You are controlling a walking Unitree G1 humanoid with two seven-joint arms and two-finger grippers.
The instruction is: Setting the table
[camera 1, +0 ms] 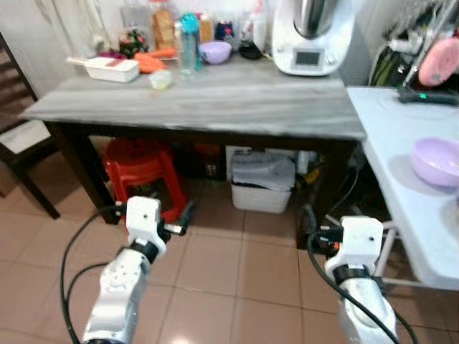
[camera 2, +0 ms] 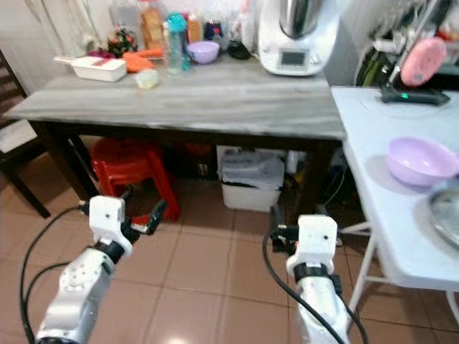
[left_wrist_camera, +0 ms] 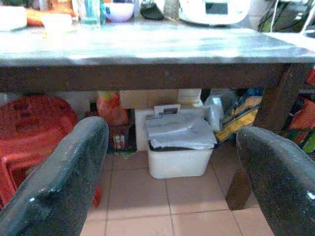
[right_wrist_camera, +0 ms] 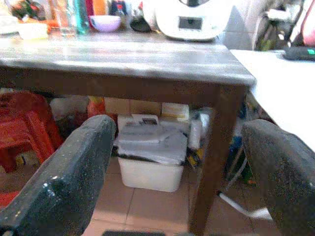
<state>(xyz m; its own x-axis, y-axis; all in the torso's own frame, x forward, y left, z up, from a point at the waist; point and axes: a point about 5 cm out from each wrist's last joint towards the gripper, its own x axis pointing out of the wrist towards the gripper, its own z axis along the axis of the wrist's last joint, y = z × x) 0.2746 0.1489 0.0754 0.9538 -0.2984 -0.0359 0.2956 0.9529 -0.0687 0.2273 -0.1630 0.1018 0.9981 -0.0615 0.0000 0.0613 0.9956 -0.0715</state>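
A grey wooden table stands ahead of me. At its back are a small purple bowl, a white tub, a pale cup and a blue bottle. On the white side table to my right lies a larger purple bowl, with a metal dish nearer me. Both arms are held at about table height in front of the table. My left gripper is open and holds nothing. My right gripper is open too, also with nothing in it.
A white kitchen appliance stands at the table's back right. Under the table are a red stool and a white bin. A dark chair stands at the left. A pink item stands on the white side table at the far right.
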